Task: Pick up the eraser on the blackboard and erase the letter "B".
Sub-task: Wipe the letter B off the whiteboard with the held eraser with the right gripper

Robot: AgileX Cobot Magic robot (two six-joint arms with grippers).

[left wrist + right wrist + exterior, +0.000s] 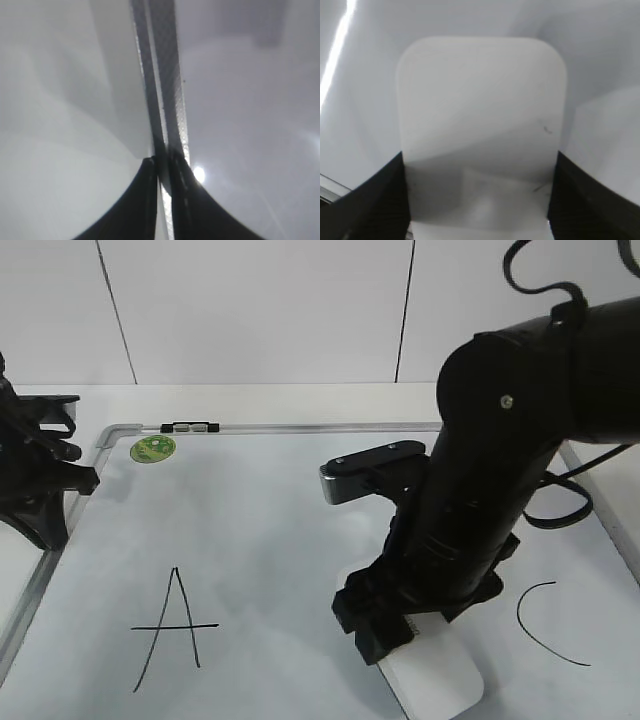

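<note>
The blackboard (270, 540) is a white board with a grey frame lying flat on the table. The white eraser (437, 677) rests on it at the bottom, right of centre. My right gripper (398, 632) is shut on the eraser. In the right wrist view the eraser (480, 115) sits between both black jaws (479, 200), which touch its sides. A black "A" (172, 625) is on the left and a "C" (545, 625) on the right. No letter "B" shows; the arm and eraser cover the space between them. My left gripper (80, 478) is shut and empty by the board's left edge (162, 165).
A round green magnet (153, 448) sits at the board's top left corner, and a small clip (188, 427) sits on the top frame. The board's grey frame (170, 100) runs right under the left gripper. A white wall stands behind the table.
</note>
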